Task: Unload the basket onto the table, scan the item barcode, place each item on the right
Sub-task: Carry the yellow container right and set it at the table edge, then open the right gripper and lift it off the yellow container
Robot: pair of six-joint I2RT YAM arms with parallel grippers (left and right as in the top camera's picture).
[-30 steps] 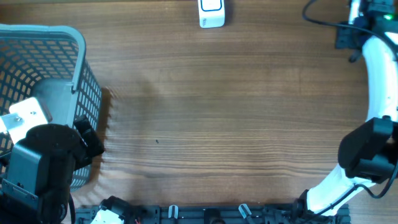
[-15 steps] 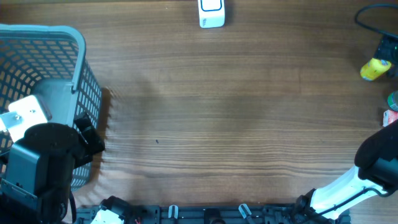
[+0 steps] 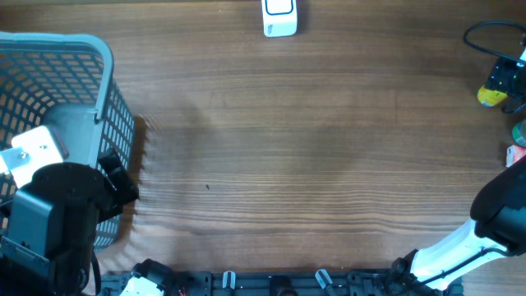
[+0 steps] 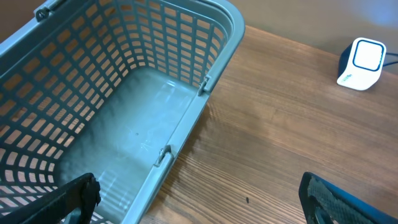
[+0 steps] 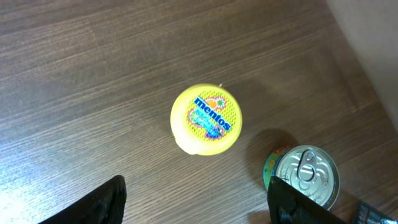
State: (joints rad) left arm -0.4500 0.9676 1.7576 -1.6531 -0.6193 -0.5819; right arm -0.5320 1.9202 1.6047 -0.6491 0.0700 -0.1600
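Note:
A round yellow Mentos container [image 5: 204, 119] stands on the wooden table, lid up, and shows at the far right edge [image 3: 491, 94] in the overhead view. My right gripper [image 5: 199, 202] hovers above it, open, with nothing between its fingers; the container lies just beyond the fingertips. The white barcode scanner [image 3: 279, 16] sits at the table's far edge, also seen in the left wrist view [image 4: 360, 62]. My left gripper [image 4: 199, 202] is wide open and empty, above the basket's near corner. No barcode is visible on the container.
A blue-grey plastic basket [image 3: 107, 57] stands at the left, its wall [image 4: 217, 62] under my left wrist. A pull-tab can [image 5: 305, 174] stands close to the right of the container. A black cable [image 3: 477, 33] loops at the back right.
My right arm has swung off the right side of the overhead view, uncovering the yellow container. Its jaws have spread wider. The left arm has not moved.

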